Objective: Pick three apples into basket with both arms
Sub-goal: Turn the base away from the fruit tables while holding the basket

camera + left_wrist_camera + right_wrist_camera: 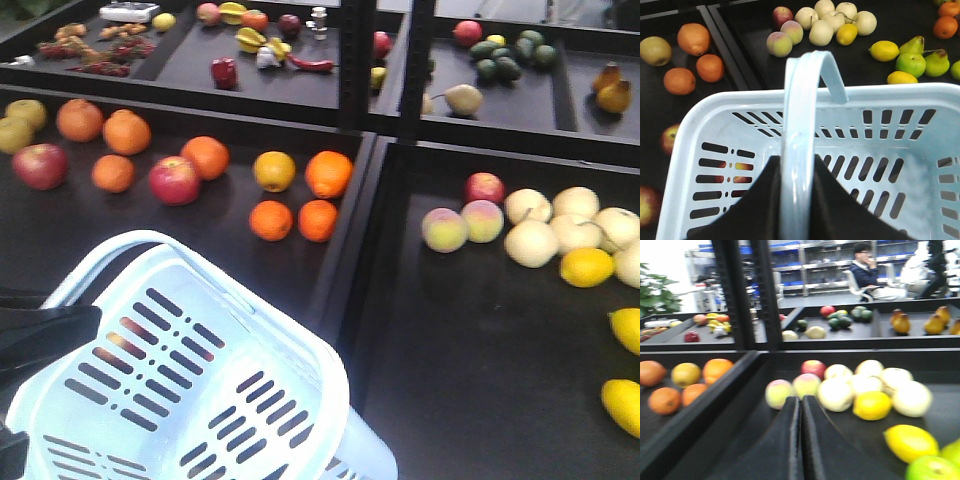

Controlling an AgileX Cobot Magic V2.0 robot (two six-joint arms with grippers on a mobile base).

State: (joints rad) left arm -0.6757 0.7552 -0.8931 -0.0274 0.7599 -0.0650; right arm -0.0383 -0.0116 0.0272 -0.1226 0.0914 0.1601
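Left tool [796,162] clamps the handle [807,70] of the basket [900,92]. Right tool [801,402] is shut tight, holding nothing. Two apples [174,180] lie on the black shelf [60,235], toward its left edge.

Basket [300,340] down at the near left, over the front of the left tray [60,230]; behind it an apple [40,165] by the tray's left edge; a second apple [174,180] further right, in among the oranges [205,156], which spread across to the tray's right edge; then the divider [362,200]; over in the right tray [480,340], a third apple [484,187] at the back, peaches [445,229] just in front of it; pears [530,243] bunched to their right; lemons [587,266] down the right edge; a shelf [190,60] runs behind both trays.
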